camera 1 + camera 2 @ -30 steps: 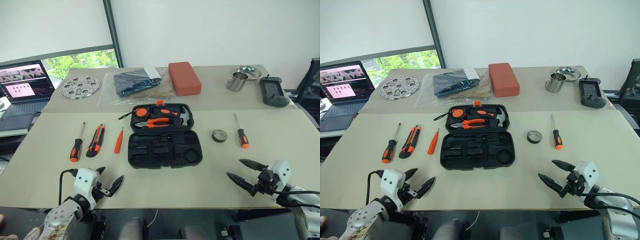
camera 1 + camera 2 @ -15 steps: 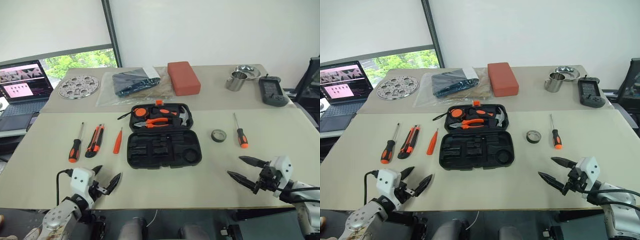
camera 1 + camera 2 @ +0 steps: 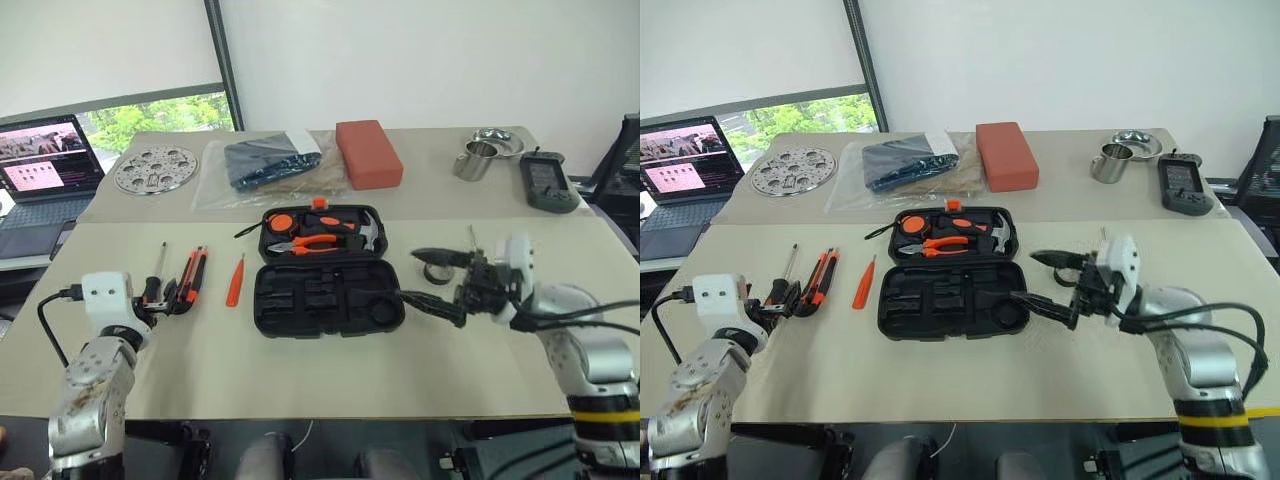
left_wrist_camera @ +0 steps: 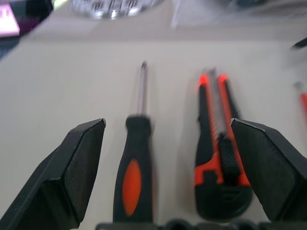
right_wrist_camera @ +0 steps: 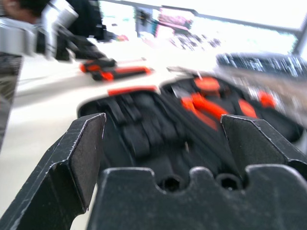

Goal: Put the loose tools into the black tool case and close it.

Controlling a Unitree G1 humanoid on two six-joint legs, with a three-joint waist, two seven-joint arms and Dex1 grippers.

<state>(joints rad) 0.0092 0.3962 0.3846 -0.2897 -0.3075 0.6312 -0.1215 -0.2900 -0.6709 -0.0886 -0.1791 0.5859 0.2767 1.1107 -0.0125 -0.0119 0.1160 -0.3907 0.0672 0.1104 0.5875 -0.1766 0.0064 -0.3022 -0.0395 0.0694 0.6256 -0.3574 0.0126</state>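
A pale tabletop [image 3: 330,370] under a white wall and a window carries the work. In the head views, the black tool case [image 3: 328,272] lies open near the middle, its lid half already holding pliers and a small hammer, its nearer half showing bare slots. Toward the left edge lie a screwdriver [image 3: 155,280], a utility knife [image 3: 190,281] and a slim orange tester [image 3: 236,280]; toward the right edge, a tape roll [image 3: 437,272] and a second screwdriver [image 3: 475,243] sit partly behind the right arm. The right pincer [image 3: 430,280] hangs wide open and empty, just beside the case's right end. The left pincer [image 3: 163,296] is at the handles of the left-hand tools.

The left wrist view has the open fingers [image 4: 76,167] straddling both the screwdriver and the knife: closing here could catch two tools at once, or nudge one sideways.

The right wrist view looks across the case with the fingers [image 5: 81,158] spread; drifting lower, they could knock the case or jostle the tape roll alongside.
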